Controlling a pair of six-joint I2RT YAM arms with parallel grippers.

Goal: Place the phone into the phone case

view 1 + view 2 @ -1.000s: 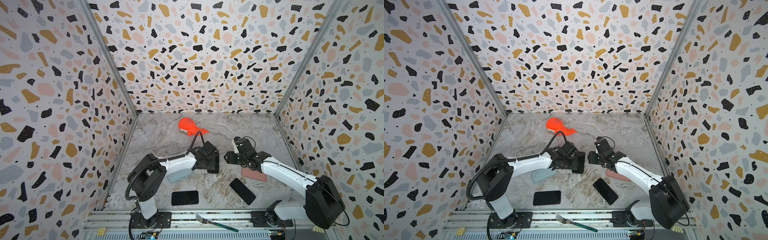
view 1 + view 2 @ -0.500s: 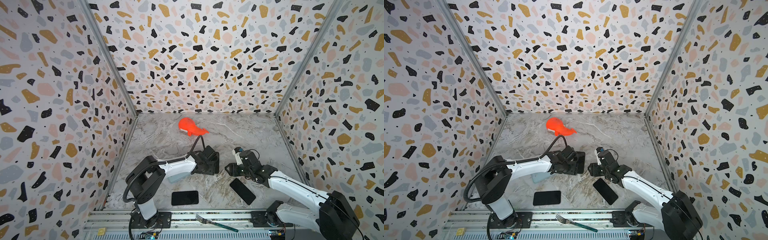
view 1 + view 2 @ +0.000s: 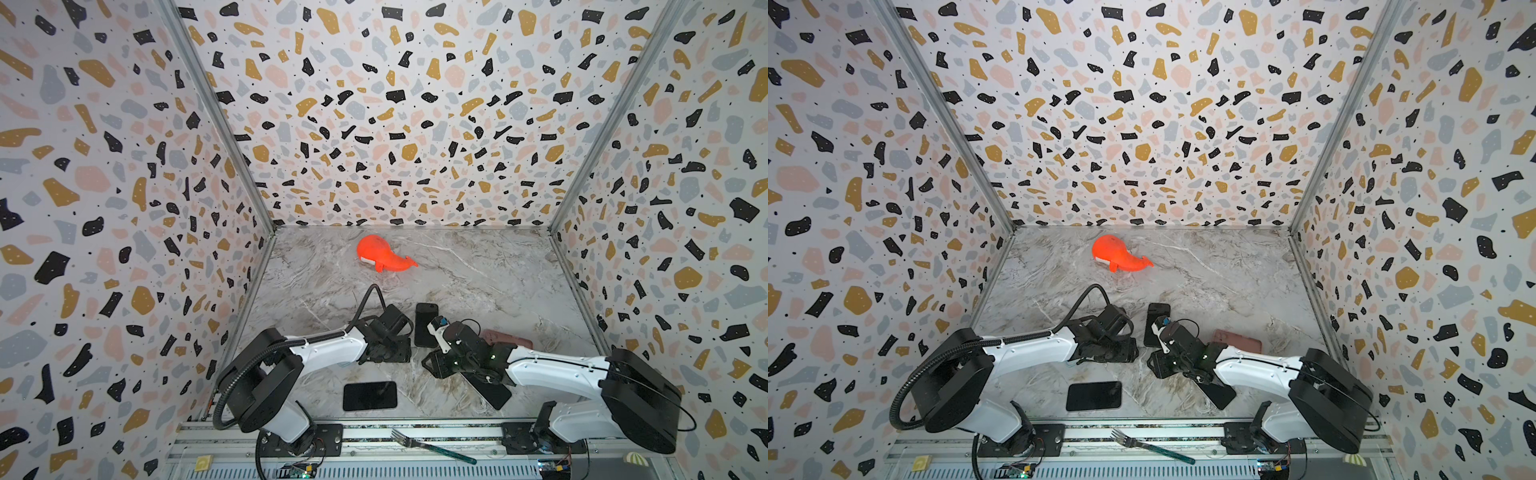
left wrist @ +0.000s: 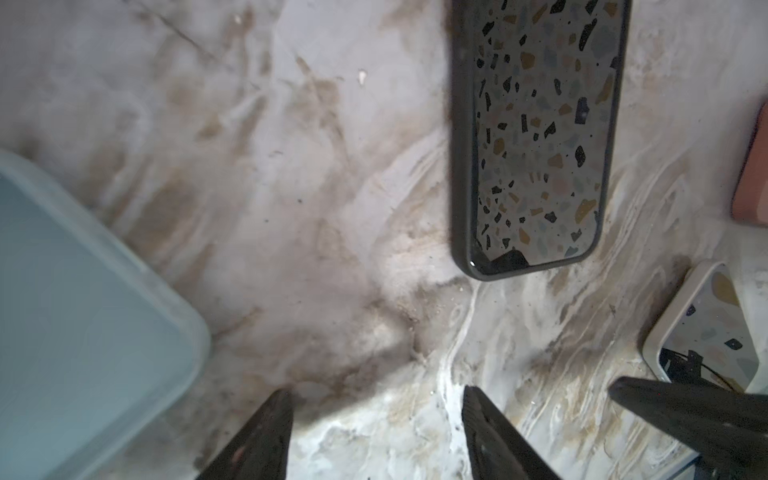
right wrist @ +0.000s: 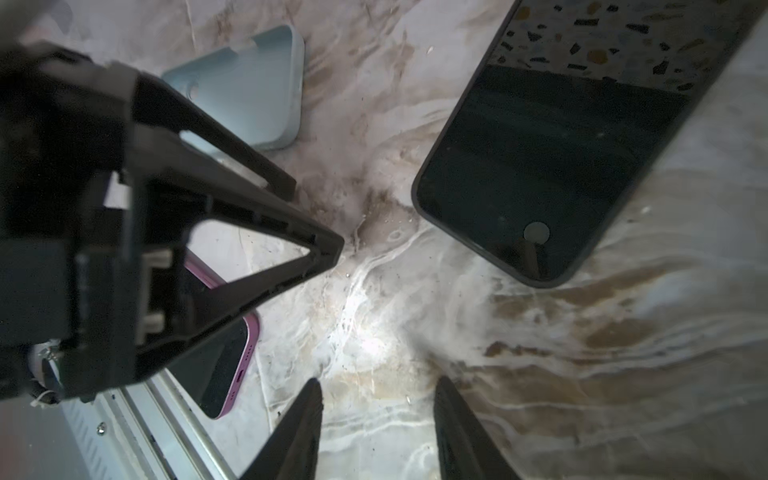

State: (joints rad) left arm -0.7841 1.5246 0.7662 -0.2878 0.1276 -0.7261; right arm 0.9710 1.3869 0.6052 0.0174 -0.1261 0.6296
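Your left gripper (image 4: 376, 390) hangs low over the table (image 4: 291, 166) with its jaws well apart. Only bare marble shows between them, so it holds nothing. Your right gripper (image 5: 380, 380) faces it from the opposite side, jaws also apart and equally empty. The two sets of fingertips are near each other but not touching.

Just past both grippers, on the side away from the robot's base, the phone (image 4: 536, 137) lies flat and screen up, its glass mirroring the speckled walls. A dark case (image 4: 462, 166) rims every edge that shows. The phone therefore looks already seated, which would explain why both grippers stand off empty. Its far end is outside both wrist views and too small in the top views, so you cannot confirm that every corner is snapped in.

Farther out, an empty blue case (image 4: 83, 311) lies beside the left gripper, partly under that arm. A pink case (image 3: 507, 338) lies beside the right arm. A second phone (image 3: 370, 396) rests alone near the front edge, and a third phone (image 3: 492, 392) is partly covered by the right arm. These look like spares, and they leave the middle clear for work.

An orange toy whale (image 3: 382, 257) sits well apart at the back. A fork (image 3: 432, 446) lies on the front rail.
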